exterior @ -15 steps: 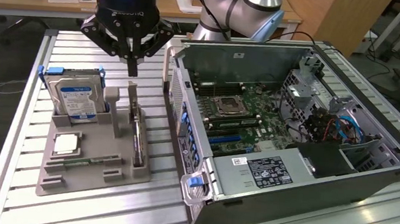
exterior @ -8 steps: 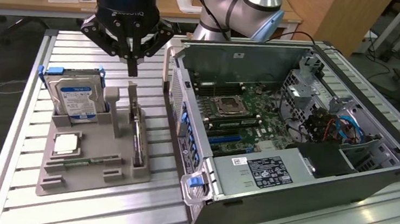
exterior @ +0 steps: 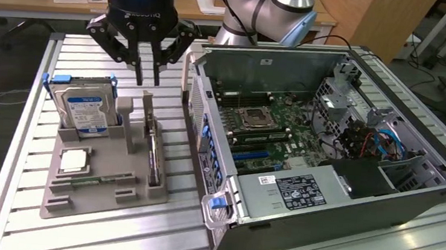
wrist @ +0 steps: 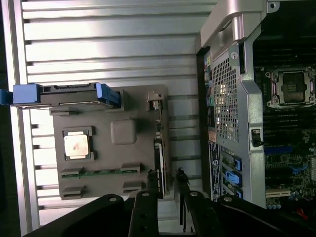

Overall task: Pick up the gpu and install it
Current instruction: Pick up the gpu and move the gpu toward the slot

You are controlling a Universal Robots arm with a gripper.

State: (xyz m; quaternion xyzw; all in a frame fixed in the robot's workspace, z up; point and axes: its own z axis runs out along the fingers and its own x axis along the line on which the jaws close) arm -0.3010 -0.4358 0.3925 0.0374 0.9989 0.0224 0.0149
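Above the grey holder (exterior: 87,201) on the slatted desk (exterior: 76,233), your claw (exterior: 148,81) hangs with its fingers pointing straight down. They stand slightly apart, and you hold nothing between them. The gpu (exterior: 154,155) stands on its long edge in the slot along the holder's side that faces the open computer case (exterior: 327,140), with its metal bracket end upright toward the claw. Your fingertips are well above the card without touching it. In the wrist view you look down along the gpu (wrist: 159,153), which runs out from between your fingers. The blue-labelled hard drive (exterior: 87,104) stands upright at the holder's far end. The processor chip (exterior: 74,160) lies flat in its own recess, and the slim memory stick (exterior: 93,180) stands on its long edge in its slotted supports.
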